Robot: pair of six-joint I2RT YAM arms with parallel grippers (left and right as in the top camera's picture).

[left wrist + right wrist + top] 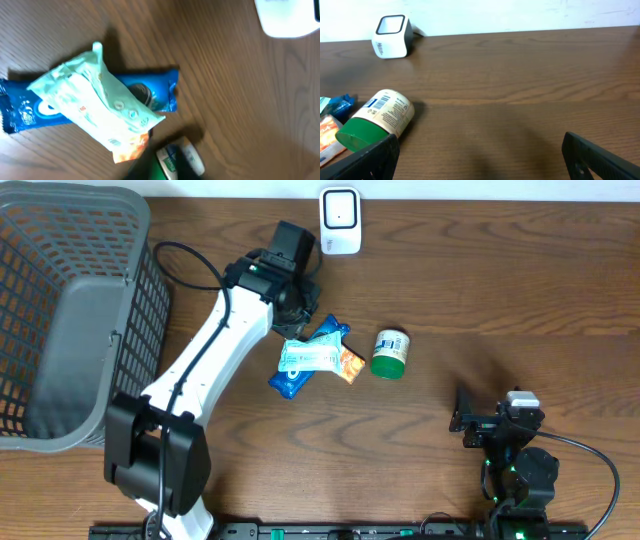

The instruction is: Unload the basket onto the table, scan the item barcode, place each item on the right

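In the overhead view, the left gripper (292, 308) is hovering at the upper end of three overlapping packets near the table (500, 300) centre; its jaw state cannot be told. A pale packet (308, 357) is lying across a blue packet (285, 383), with an orange packet (349, 366) at their right. A green-capped bottle (390, 353) is lying just beside them. The scanner (340, 221) is standing at the far edge and a basket (70, 230) is sitting at the left. The right gripper (470, 423) is resting near the front, well apart from the items. In the left wrist view, the pale packet (95, 105) is lying crosswise on the blue one (155, 92); the blurred fingertips are showing at the bottom edge. In the right wrist view, the fingers (370, 162) are standing wide apart and released, gripping nothing, and the bottle (377, 120) is lying on its side with its barcode facing up.
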